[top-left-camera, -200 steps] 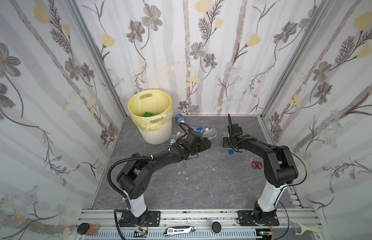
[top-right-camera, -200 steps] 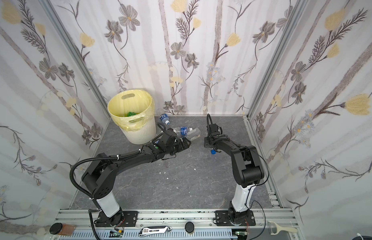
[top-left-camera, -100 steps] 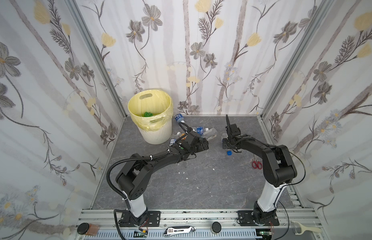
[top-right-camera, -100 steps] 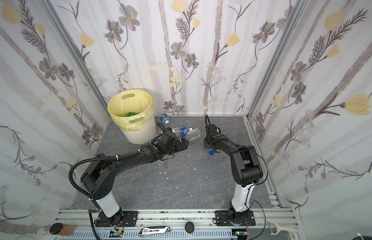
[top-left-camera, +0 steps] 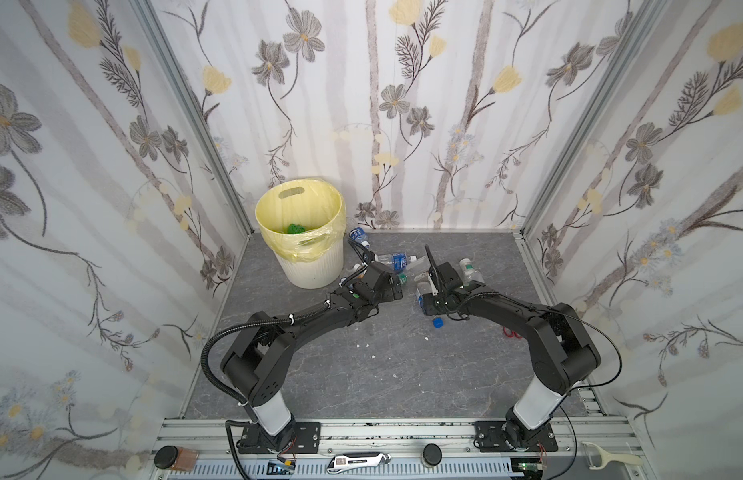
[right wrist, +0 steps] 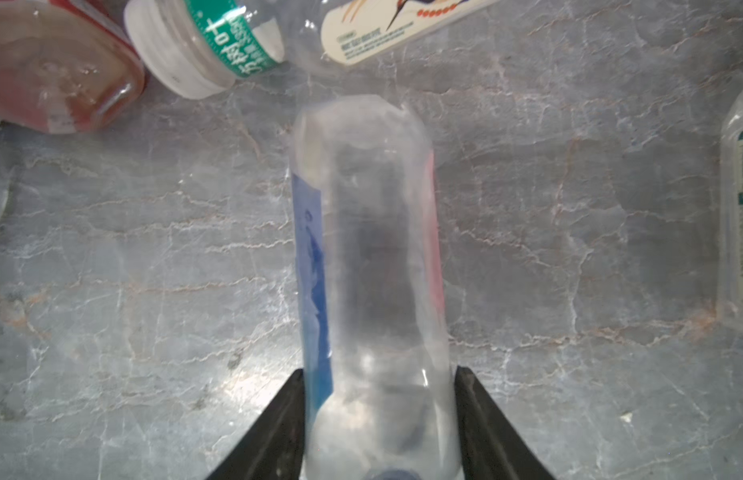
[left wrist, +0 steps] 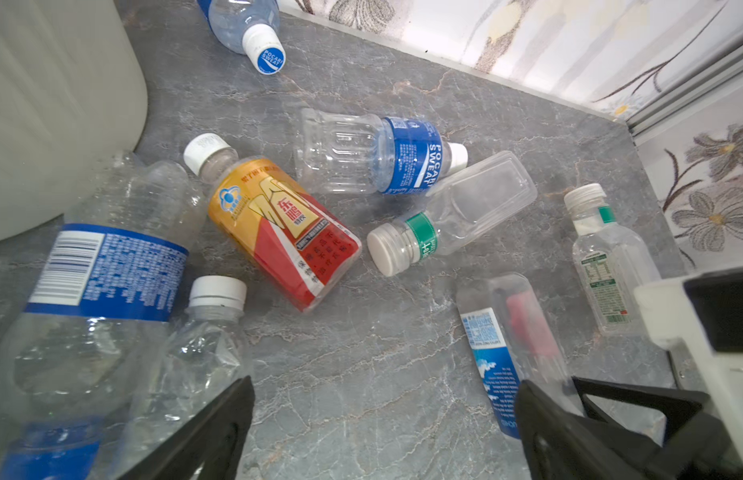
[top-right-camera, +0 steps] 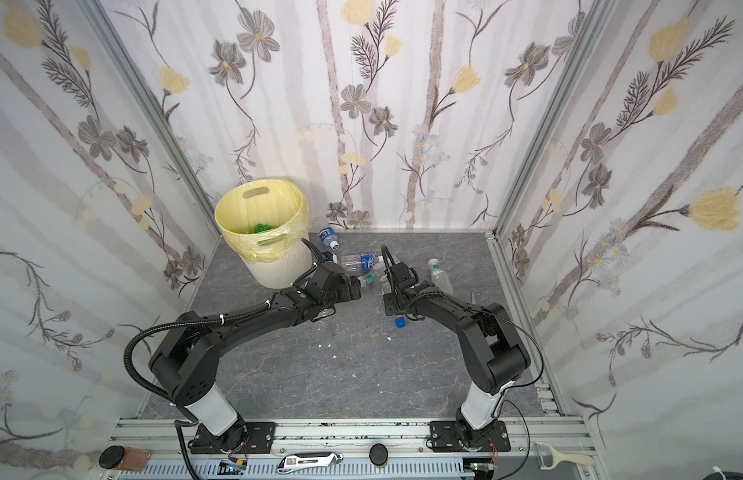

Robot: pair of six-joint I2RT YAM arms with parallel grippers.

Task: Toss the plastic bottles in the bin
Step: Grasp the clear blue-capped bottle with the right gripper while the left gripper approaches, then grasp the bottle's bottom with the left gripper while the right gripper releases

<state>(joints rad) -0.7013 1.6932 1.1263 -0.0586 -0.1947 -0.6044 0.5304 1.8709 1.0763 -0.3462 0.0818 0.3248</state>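
Grips a clear blue-labelled bottle [right wrist: 370, 249] with the right gripper [right wrist: 379, 372] over the worktop [top-left-camera: 382, 374]; holds the left gripper [left wrist: 384, 384] wide apart near the orange-red bottle [left wrist: 278, 232], right of the bin [top-left-camera: 316, 270].

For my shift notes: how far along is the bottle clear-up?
Looks early: only a green item shows inside the bin. In hand: the right hand grips a clear blue-labelled bottle; the left hand is open. Left: the orange-red labelled bottle, Pocari Sweat bottle and several more on the table.

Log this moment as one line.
left fingers: open, empty | right fingers: shut on clear bottle | bin: upright, back left
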